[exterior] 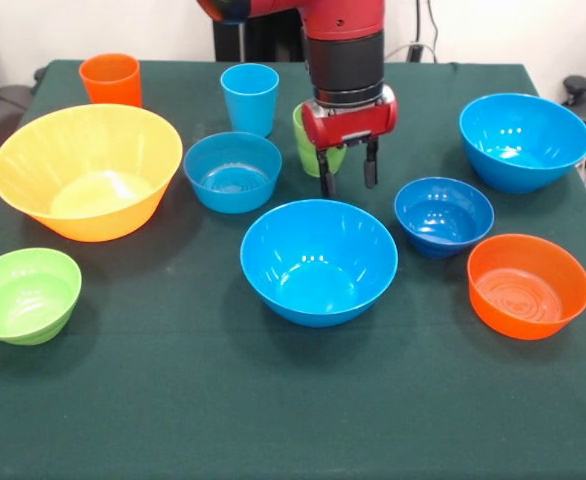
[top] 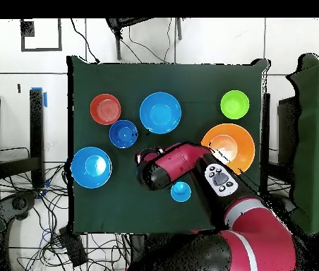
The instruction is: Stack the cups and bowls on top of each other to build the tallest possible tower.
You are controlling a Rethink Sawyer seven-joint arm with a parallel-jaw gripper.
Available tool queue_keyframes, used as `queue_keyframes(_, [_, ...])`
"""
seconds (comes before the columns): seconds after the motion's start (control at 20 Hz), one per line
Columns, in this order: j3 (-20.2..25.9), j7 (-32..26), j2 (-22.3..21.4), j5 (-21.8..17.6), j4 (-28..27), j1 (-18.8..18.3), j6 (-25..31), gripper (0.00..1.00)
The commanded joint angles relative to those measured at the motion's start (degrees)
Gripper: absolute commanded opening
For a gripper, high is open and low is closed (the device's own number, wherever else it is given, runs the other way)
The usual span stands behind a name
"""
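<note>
My gripper point(exterior: 348, 180) is open and empty. It hangs just above the table, right in front of the lime green cup point(exterior: 308, 145), which it partly hides. The light blue cup point(exterior: 250, 97) and the orange cup point(exterior: 110, 78) stand upright at the far side. All bowls stand apart; no nested tower shows. The yellow-orange bowl point(exterior: 86, 170) is at the left, the medium light blue bowl point(exterior: 233, 170) left of the gripper. One large bright blue bowl point(exterior: 318, 260) is in front of the gripper, the other point(exterior: 523, 140) at the far right.
The small dark blue bowl point(exterior: 443, 215) and orange bowl point(exterior: 528, 285) sit at the right, the lime green bowl point(exterior: 25, 295) at the near left. In the overhead view the arm point(top: 190, 159) covers the table's middle; cables lie on the floor around it.
</note>
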Motion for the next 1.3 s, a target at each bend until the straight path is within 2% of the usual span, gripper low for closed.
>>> queue_keyframes(0.05, [5.01,-8.42,-1.51,5.04,-9.09,0.32,13.24,1.0])
queue_keyframes(0.55, [6.72,-12.49,-1.57,9.43,-17.44,2.05,25.81,1.0])
queue_keyframes(0.85, [7.39,-11.99,-0.25,8.3,-18.34,1.81,25.17,1.0])
queue_keyframes(1.3, [7.1,-8.61,-0.12,7.08,-15.91,1.34,21.06,1.0])
